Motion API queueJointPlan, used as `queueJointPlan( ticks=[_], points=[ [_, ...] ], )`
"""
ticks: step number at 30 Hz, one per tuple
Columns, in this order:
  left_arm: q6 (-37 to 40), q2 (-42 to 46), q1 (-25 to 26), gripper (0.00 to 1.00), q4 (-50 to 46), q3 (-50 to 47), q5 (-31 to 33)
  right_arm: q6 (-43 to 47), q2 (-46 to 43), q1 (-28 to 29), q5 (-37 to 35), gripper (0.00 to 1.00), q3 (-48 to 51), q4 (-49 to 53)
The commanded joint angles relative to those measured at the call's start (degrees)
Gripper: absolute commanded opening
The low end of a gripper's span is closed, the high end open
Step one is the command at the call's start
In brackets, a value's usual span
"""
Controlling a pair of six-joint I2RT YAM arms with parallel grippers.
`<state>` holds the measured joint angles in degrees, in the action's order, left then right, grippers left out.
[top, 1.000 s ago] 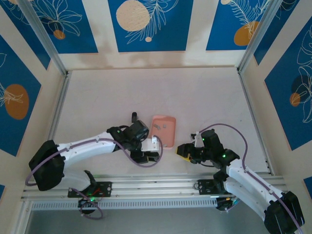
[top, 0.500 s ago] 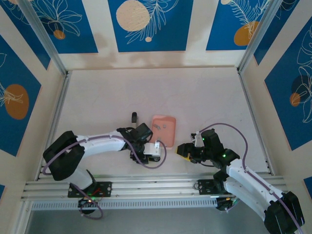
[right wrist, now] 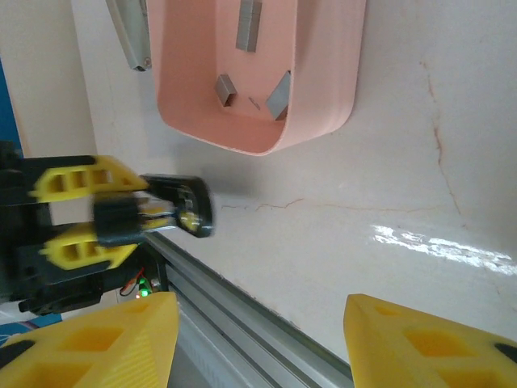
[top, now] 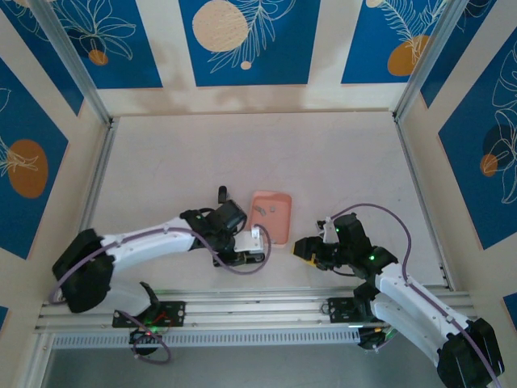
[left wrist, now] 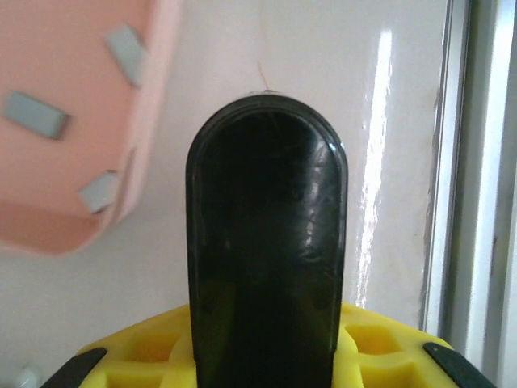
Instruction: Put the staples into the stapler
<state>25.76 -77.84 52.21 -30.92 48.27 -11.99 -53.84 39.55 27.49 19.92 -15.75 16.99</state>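
Observation:
The black stapler [left wrist: 266, 242] is held above the table near its front edge, just left of the pink tray's [top: 283, 230] near end. My left gripper [top: 245, 259] is shut on it, and its rounded black end fills the gap between the yellow fingers [left wrist: 388, 343]. From the right wrist view, that gripper [right wrist: 141, 217] clamps the stapler [right wrist: 187, 206] from the side. Several small grey staples [left wrist: 36, 113] lie loose in the tray [right wrist: 323, 105]. My right gripper [top: 303, 249] hovers open to the right of the tray, with nothing between its fingers [right wrist: 121, 339].
A small dark object [top: 222, 194] stands on the table behind the left arm. A grey metal piece [right wrist: 129, 32] lies beside the tray's far end. The aluminium rail [right wrist: 242, 323] runs along the table's front edge, close to both grippers.
My left gripper's jaws have closed in on the stapler, and its arm dipped and came back. The right arm has stayed put.

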Motion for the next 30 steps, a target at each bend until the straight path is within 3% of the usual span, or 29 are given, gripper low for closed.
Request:
queueJointPlan(
  ticks=[1,7,11,17,21,30],
  points=[
    [-11.80,8.56,-2.38,0.19,4.19,-1.92,1.96,1.72,-0.35,-0.55,0.28,0.57,-2.15,1.53],
    [-26.21,15.30,-9.94,0.19,9.01,-4.16,12.76,1.78,-0.02,-0.93,-0.37,0.57,-3.44,1.61],
    [-37.18,14.14,-15.71,0.08,10.13,-2.92,22.44,1.90,0.65,-0.93,-1.06,0.56,-4.67,2.08],
    [-45.56,4.75,-21.65,0.06,10.40,-0.33,24.79,1.88,3.13,-0.85,-1.29,0.56,-6.52,1.98],
    [-50.46,-0.39,-22.45,0.00,9.67,1.13,27.46,1.74,3.82,-0.76,-1.68,0.56,-7.10,2.24],
    [-50.88,-5.13,-23.45,0.10,14.39,1.59,27.74,1.05,5.87,-0.43,-2.25,0.56,-7.53,1.29]
  ],
)
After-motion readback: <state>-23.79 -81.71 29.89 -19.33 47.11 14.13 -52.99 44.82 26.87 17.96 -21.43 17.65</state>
